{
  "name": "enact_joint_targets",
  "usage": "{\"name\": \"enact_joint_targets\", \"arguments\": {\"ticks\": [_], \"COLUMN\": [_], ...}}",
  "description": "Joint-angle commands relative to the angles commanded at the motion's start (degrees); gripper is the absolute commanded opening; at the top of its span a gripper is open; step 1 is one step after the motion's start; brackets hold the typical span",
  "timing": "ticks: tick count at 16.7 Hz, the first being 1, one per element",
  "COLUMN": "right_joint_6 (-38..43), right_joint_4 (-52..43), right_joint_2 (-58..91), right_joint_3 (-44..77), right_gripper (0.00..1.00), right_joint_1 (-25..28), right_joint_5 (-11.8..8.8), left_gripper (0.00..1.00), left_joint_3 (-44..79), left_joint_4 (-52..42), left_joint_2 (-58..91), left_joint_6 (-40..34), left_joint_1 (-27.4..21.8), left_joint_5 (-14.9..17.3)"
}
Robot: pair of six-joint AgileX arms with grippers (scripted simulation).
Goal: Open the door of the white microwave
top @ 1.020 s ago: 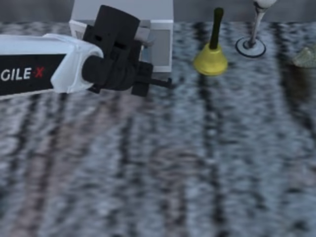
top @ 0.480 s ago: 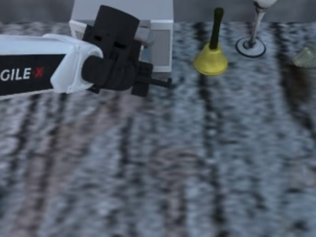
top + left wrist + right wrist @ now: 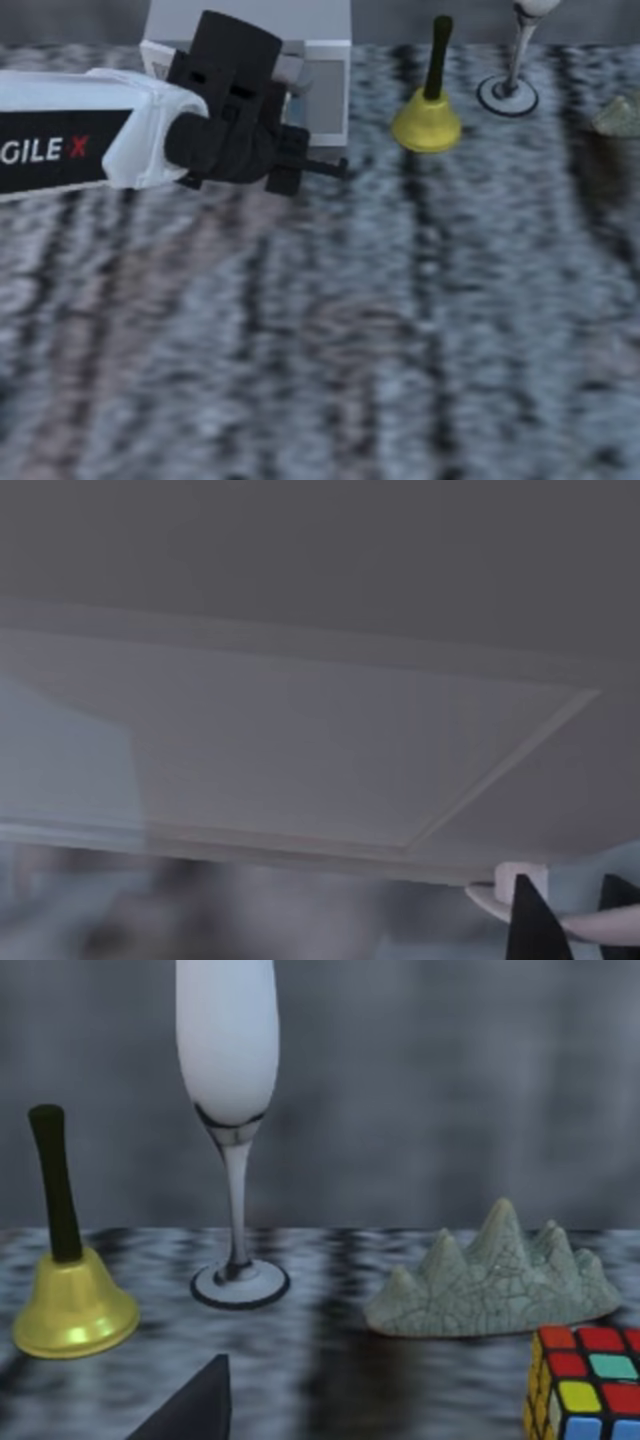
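Observation:
The white microwave (image 3: 250,18) stands at the table's far left edge, largely covered by my left arm. Its door (image 3: 300,740) fills the left wrist view as a pale framed panel seen from very close. My left gripper (image 3: 287,88) (image 3: 572,920) is at the door's front edge, and its dark fingertips (image 3: 530,920) straddle the white bar handle (image 3: 520,878) and are open around it. My right gripper (image 3: 330,1430) is out of the top view. Only one dark finger (image 3: 195,1410) shows in its wrist view, with a wide bare gap beside it.
A yellow bell (image 3: 427,120) (image 3: 72,1310) stands right of the microwave. A wine glass (image 3: 508,92) (image 3: 232,1110) and a grey-green rock ornament (image 3: 620,115) (image 3: 490,1280) stand farther right. A colour cube (image 3: 585,1380) lies near my right gripper.
My left arm has barely moved. A thin bluish sliver now shows beside the left gripper at the microwave's front. Everything else stays where it was.

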Motion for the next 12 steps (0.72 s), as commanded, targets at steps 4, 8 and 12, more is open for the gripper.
{"name": "enact_joint_targets", "arguments": {"ticks": [4, 8, 12], "right_joint_6": [0.0, 0.0, 0.0], "right_joint_4": [0.0, 0.0, 0.0], "right_joint_2": [0.0, 0.0, 0.0], "right_joint_3": [0.0, 0.0, 0.0], "right_gripper": [1.0, 1.0, 1.0], "right_joint_1": [0.0, 0.0, 0.0], "right_joint_5": [0.0, 0.0, 0.0], "left_gripper": [0.0, 0.0, 0.0], "left_joint_3": [-0.4, -1.9, -2.4], "left_joint_4": [0.1, 0.7, 0.8], "left_joint_2": [-0.2, -1.5, -1.7], "left_joint_6": [0.3, 2.6, 3.2], "left_joint_1": [-0.2, 0.8, 1.1], "left_joint_5": [0.9, 2.4, 2.7]}}
